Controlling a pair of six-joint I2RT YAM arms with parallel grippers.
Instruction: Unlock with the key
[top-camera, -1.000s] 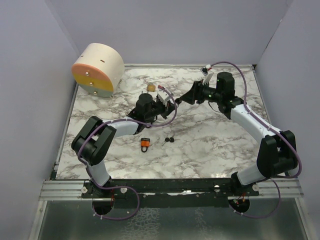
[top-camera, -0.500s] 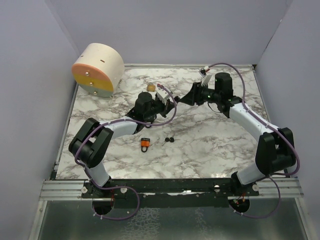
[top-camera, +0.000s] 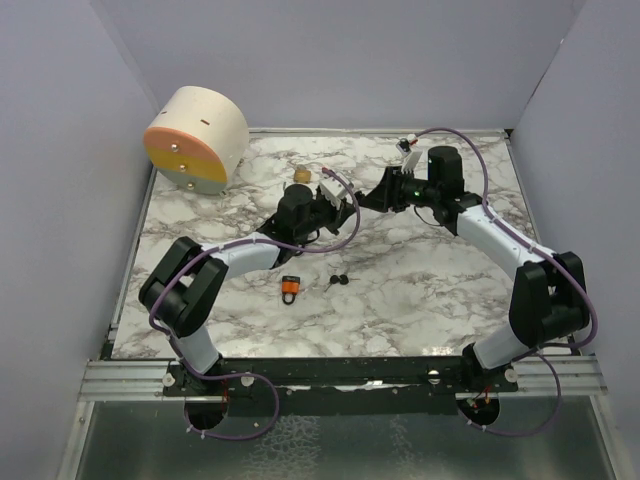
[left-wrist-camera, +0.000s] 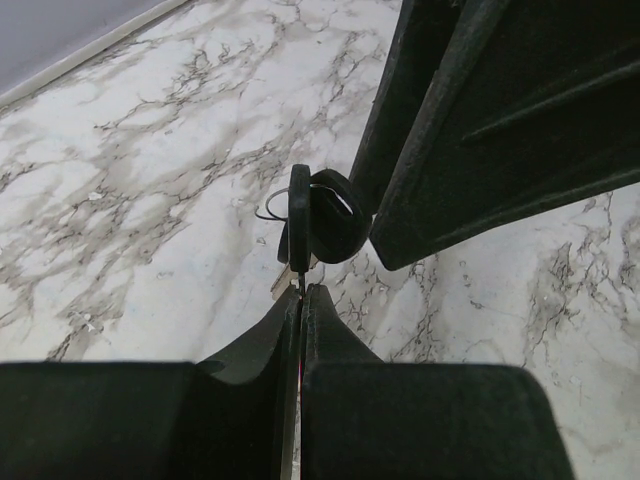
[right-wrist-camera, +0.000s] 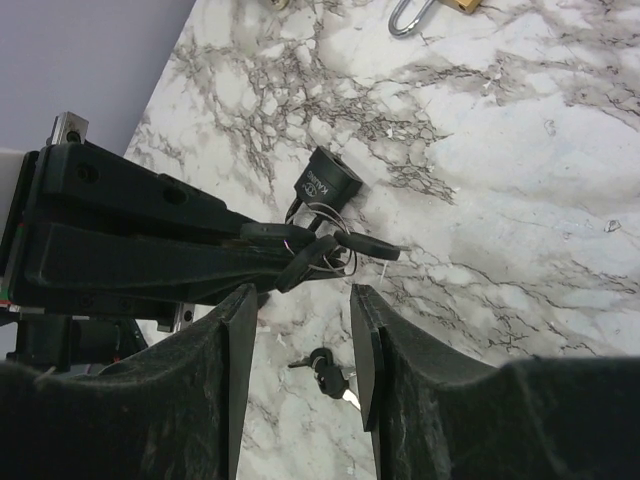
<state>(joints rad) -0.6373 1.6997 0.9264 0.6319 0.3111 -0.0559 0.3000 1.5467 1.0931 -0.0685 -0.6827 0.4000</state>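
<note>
The left end effector (left-wrist-camera: 300, 300) is clamped on the flat, black-headed key (left-wrist-camera: 300, 215) mid-bench. The right end effector (right-wrist-camera: 302, 295), fingers apart, hovers just right of it over the veined marble bench (top-camera: 430, 290).

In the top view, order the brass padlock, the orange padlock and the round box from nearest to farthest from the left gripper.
1. Brass padlock, just behind the left gripper.
2. Orange padlock, nearer the arm bases.
3. Round box, far left corner.
</note>
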